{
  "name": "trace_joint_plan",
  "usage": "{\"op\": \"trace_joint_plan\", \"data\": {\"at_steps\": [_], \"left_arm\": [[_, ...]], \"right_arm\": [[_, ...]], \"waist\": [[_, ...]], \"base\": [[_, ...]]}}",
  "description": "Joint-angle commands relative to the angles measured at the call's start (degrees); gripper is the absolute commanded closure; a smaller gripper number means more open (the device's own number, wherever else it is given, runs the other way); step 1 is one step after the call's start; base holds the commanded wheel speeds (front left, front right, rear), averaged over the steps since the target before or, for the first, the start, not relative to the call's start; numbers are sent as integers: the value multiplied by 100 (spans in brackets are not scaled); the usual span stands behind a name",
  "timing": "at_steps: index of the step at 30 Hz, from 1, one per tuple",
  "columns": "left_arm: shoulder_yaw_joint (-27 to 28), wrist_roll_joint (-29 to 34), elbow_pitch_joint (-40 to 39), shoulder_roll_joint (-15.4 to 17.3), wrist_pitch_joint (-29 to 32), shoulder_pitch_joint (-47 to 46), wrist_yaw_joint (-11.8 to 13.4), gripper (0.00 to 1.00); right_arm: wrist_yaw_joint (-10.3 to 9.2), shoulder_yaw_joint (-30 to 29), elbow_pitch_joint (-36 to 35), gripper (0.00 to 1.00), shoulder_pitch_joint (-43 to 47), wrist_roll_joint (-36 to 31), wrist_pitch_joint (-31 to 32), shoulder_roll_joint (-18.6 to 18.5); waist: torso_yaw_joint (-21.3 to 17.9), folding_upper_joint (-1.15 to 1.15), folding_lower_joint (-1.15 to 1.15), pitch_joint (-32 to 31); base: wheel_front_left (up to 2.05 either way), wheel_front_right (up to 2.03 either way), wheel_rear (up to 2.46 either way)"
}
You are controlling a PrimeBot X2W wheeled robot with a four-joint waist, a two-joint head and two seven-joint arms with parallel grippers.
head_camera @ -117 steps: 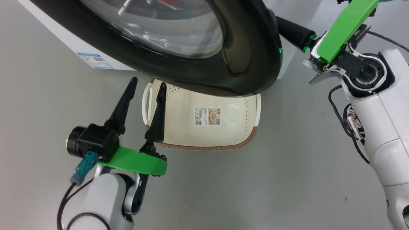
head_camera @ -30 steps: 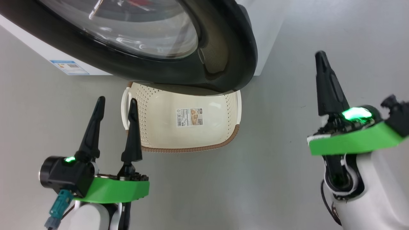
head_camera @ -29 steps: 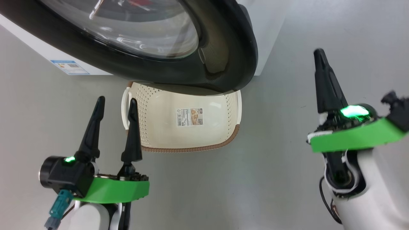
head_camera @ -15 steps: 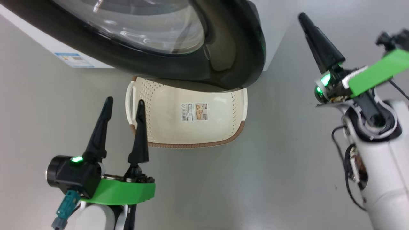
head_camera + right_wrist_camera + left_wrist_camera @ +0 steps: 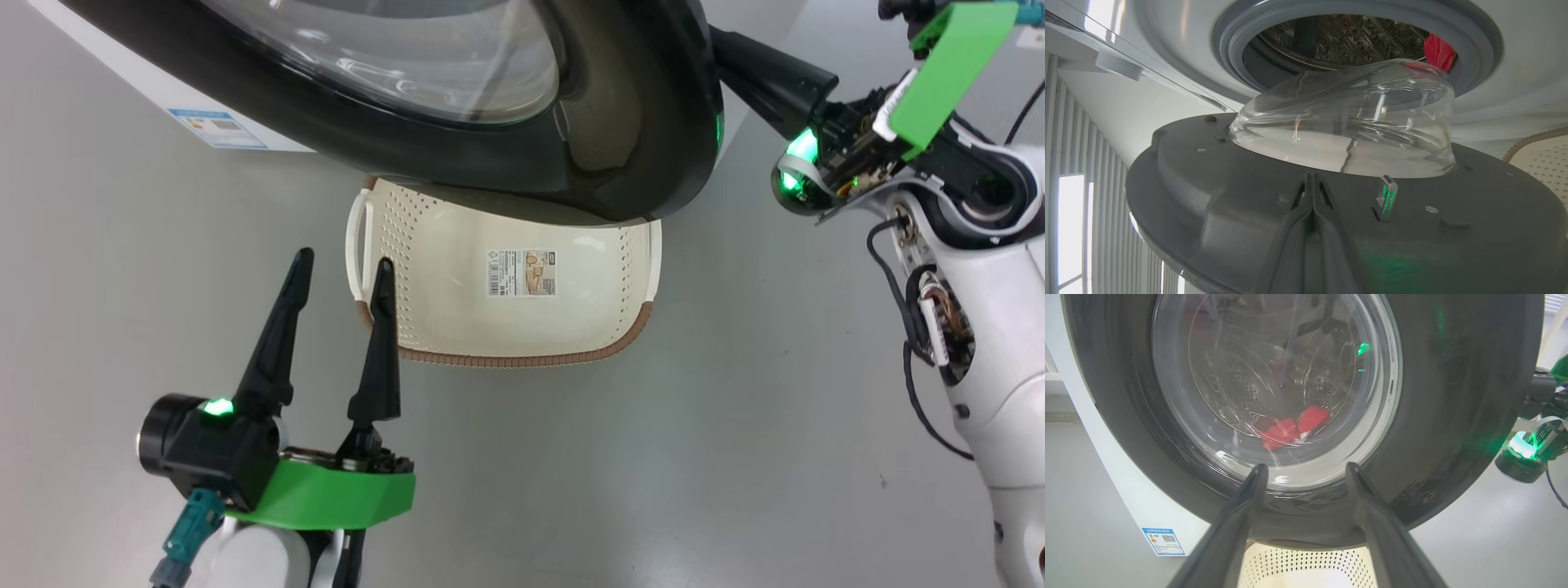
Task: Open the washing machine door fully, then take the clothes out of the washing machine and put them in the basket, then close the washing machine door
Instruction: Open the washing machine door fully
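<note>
Step one — door (image 5: 637, 122) only ajar. Your right gripper (image 5: 1312, 179) closed, empty, tips at door's inner face, seemingly touching; left gripper (image 5: 343, 260) spread, idle, basket (image 5: 522, 358) just ahead. Clothes (image 5: 1286, 430) beyond, in drum (image 5: 1241, 388). Next — push door wide.

Basket (image 5: 522, 358) under door (image 5: 637, 98), clothes (image 5: 1282, 433) in drum (image 5: 1339, 38)

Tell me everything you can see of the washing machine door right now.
The door is a large round disc, glossy black outside, matte grey inside, with a bulging clear glass window at its centre. It stands partly open, clear of the grey rubber ring, and hangs over the far end of the basket. The shut right claw points at its inner face, seemingly touching it.
</note>
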Motion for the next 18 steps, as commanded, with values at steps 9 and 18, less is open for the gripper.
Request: {"op": "trace_joint_plan", "data": {"at_steps": [9, 18], "left_arm": [[102, -63, -200, 100, -45, -59, 42, 0], [110, -184, -164, 100, -45, -66, 50, 0]], "right_arm": [[39, 486, 314, 100, -539, 268, 223, -92], [39, 668, 365, 100, -549, 531, 240, -164]], "waist": [[51, 0, 0, 19], [55, 0, 0, -27]], "base": [[0, 0, 0], [0, 0, 0]]}}
